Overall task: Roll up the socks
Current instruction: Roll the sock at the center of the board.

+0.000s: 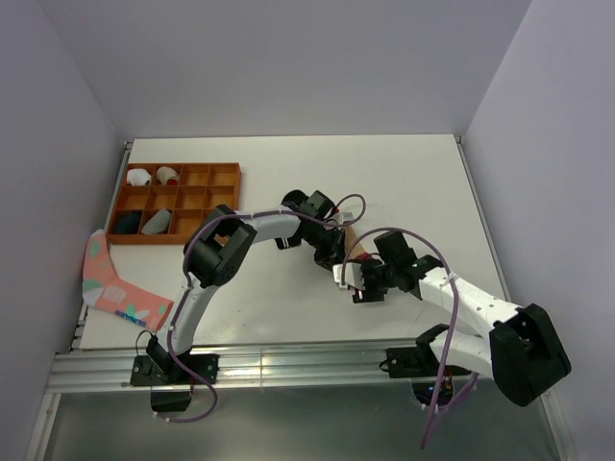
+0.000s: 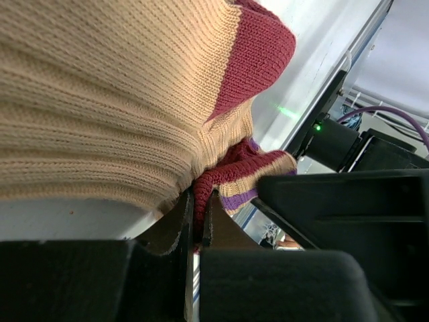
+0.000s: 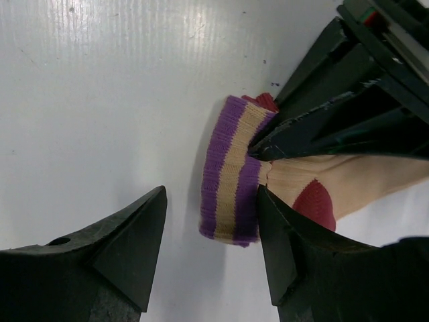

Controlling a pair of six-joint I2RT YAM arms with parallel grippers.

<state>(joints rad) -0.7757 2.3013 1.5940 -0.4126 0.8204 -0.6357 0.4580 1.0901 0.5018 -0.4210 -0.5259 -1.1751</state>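
Note:
A tan sock with maroon patches and a purple-striped cuff lies mid-table, partly folded over on itself. In the top view only a small piece of this sock shows between the two arms. My left gripper is shut on a maroon fold of it, and its black fingers reach in beside the cuff in the right wrist view. My right gripper stands open just above the table, with the striped cuff between its fingers. The right-hand finger is close against the cuff. The two grippers nearly meet.
An orange compartment tray at the back left holds small white, grey and dark bundles. A pink sock with teal spots lies at the table's left edge. An aluminium rail runs along the near edge. Walls close in on three sides.

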